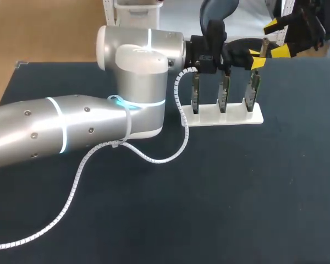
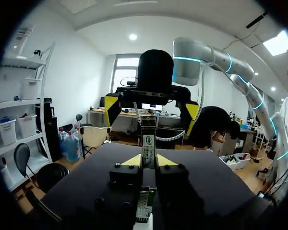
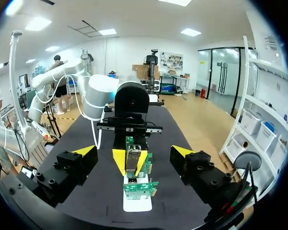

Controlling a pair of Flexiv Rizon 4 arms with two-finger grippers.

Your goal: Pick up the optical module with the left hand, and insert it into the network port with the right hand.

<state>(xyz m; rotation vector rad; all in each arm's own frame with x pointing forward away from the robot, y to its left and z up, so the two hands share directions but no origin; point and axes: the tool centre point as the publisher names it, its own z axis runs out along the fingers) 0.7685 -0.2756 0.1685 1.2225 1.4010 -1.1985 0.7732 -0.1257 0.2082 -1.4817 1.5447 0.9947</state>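
Observation:
My left gripper (image 2: 149, 160) is shut on the optical module (image 2: 148, 143), a slim metal piece standing upright between its yellow tips. It hovers above the right end of a white rack (image 1: 231, 118) that holds three green boards with ports (image 1: 224, 93). My right gripper (image 3: 133, 151) stands open facing it from the far side, one finger to each side of the module (image 3: 133, 155) without touching. In the head view the left gripper (image 1: 256, 58) sits over the rightmost board (image 1: 254, 88) and the right gripper (image 1: 278, 37) is just beyond it.
The left arm's thick silver links (image 1: 132, 71) and a white coiled cable (image 1: 154, 157) cross the table's left half. The dark table mat (image 1: 253, 192) stretches in front of the rack.

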